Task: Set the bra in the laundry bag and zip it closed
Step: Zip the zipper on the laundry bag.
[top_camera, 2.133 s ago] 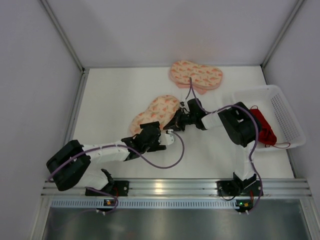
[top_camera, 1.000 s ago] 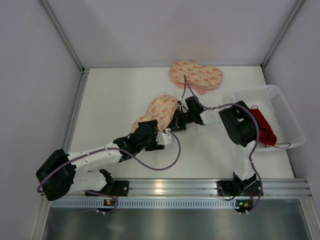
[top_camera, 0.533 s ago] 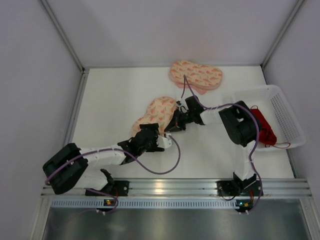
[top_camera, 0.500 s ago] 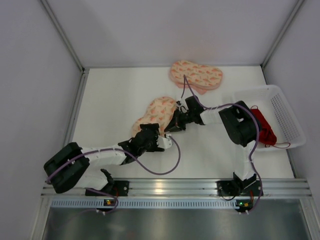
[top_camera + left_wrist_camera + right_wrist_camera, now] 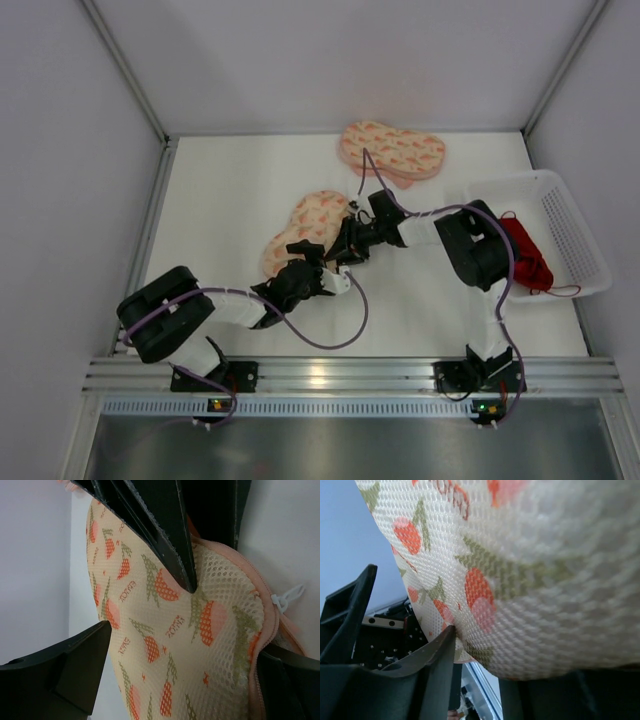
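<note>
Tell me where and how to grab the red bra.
Pinch the bunched middle of the bra, coming straight down from above. It lies heaped inside the white basket, whose raised walls would likely block a sideways approach.

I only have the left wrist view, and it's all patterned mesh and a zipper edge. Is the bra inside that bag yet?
Observer: Not that I can see. On the top camera the red bra lies in the white basket at the table's right side.
Operator: Is this the only bag out there?
Observer: No. A matching second pouch lies at the table's far edge, apart from the laundry bag in your view.
Operator: Where is the right end effector?
Observer: The right end effector is at that laundry bag's right edge, near the middle of the table.
</note>
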Tool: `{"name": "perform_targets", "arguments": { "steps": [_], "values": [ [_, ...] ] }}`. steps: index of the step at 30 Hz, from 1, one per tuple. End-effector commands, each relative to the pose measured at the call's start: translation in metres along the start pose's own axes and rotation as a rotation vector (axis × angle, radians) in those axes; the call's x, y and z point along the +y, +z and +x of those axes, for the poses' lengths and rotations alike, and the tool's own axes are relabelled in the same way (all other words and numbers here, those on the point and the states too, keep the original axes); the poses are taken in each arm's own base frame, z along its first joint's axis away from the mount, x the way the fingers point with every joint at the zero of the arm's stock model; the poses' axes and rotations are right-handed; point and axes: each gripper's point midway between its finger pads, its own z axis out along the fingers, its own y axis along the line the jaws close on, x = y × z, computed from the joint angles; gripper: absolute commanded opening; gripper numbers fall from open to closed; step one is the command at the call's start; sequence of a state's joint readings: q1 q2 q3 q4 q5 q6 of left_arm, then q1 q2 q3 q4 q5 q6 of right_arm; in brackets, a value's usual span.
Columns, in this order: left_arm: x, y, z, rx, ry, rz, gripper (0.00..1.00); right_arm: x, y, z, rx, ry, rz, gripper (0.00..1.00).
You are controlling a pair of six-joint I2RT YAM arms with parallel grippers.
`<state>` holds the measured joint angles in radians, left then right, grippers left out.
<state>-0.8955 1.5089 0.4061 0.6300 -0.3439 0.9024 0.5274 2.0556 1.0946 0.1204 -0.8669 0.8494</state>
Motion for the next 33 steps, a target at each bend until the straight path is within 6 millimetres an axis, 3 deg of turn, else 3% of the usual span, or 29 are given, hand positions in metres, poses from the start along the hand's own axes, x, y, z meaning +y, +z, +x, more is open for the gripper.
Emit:
{"name": "perform_targets", "arguments": {
  "steps": [1, 3, 5, 14, 17, 18, 20, 21, 27, 29, 33],
  "values": [
    [0.008, 0.004, -0.002, 0.014, -0.074, -0.050, 0.94, 0.014, -0.003, 0.016, 0.080, 0.010, -0.052, 0.39],
    [0.007, 0.004, -0.001, 0.027, -0.104, -0.045, 0.94, 0.012, -0.008, 0.019, 0.075, 0.039, -0.045, 0.52],
    [0.006, 0.005, -0.001, 0.033, -0.122, -0.040, 0.94, 0.011, -0.011, 0.021, 0.076, 0.060, -0.043, 0.58],
    [0.004, 0.008, 0.000, 0.054, -0.175, -0.034, 0.94, 0.009, -0.002, 0.038, 0.103, 0.119, -0.065, 0.54],
    [0.002, 0.007, -0.001, 0.049, -0.180, -0.026, 0.95, 0.013, 0.004, 0.040, 0.115, 0.125, -0.089, 0.42],
    [0.002, 0.007, 0.000, 0.052, -0.179, -0.027, 0.95, 0.013, 0.006, 0.041, 0.122, 0.134, -0.091, 0.30],
    [0.004, 0.006, 0.000, 0.054, -0.188, -0.034, 0.96, 0.015, 0.007, 0.039, 0.127, 0.134, -0.099, 0.16],
    [0.001, 0.004, 0.002, 0.062, -0.181, -0.017, 0.97, 0.016, 0.007, 0.038, 0.126, 0.133, -0.108, 0.02],
    [-0.007, -0.019, -0.008, 0.036, -0.207, 0.120, 0.98, 0.018, -0.002, 0.024, 0.078, 0.135, -0.134, 0.00],
    [-0.026, -0.036, -0.006, 0.058, -0.226, 0.247, 0.98, 0.017, -0.006, 0.018, 0.061, 0.146, -0.141, 0.00],
    [-0.042, -0.057, 0.002, 0.087, -0.258, 0.339, 0.98, 0.020, -0.009, 0.013, 0.049, 0.148, -0.162, 0.00]
  ]
}}
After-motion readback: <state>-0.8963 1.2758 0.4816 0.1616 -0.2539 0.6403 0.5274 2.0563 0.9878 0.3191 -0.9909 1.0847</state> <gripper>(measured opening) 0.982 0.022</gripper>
